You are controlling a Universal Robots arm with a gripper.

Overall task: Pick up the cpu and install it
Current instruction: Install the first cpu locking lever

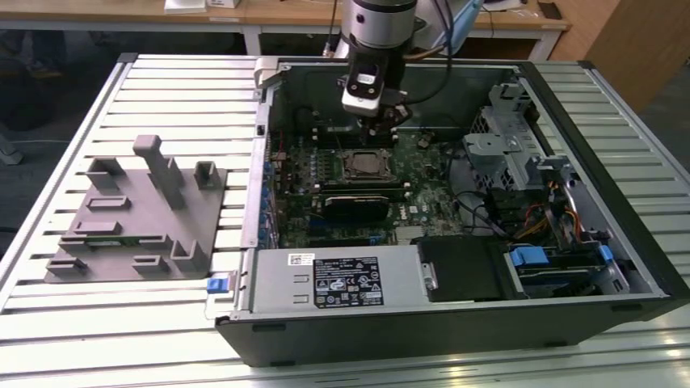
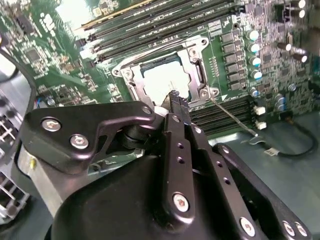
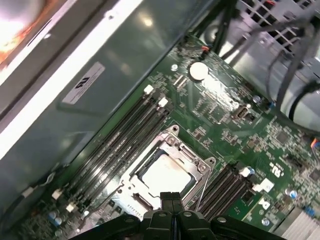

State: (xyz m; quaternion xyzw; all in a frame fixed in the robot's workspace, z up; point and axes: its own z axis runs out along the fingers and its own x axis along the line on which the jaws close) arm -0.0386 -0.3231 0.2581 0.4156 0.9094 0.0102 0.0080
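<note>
The cpu [image 2: 164, 80] is a pale silver square lying flat inside the metal-rimmed socket frame [image 2: 200, 75] on the green motherboard [image 1: 415, 202]. It also appears in the first wrist view as the cpu [image 3: 165, 175], and in the exterior view as the cpu [image 1: 367, 164] near the middle of the open computer case [image 1: 453, 323]. My gripper [image 1: 384, 123] hangs above the board just behind the socket, clear of the chip. Its black fingers [image 3: 170, 199] are pressed together with nothing between them. In the second wrist view the gripper [image 2: 175, 97] ends over the socket's near edge.
A grey plastic fixture [image 1: 140, 218] with upright blocks sits on the slatted table on the exterior view's left. Inside the case are a power supply [image 1: 334, 279], a drive cage [image 1: 518, 149], loose cables [image 1: 539, 222], memory slots [image 3: 125, 135] and a coin battery [image 3: 198, 71].
</note>
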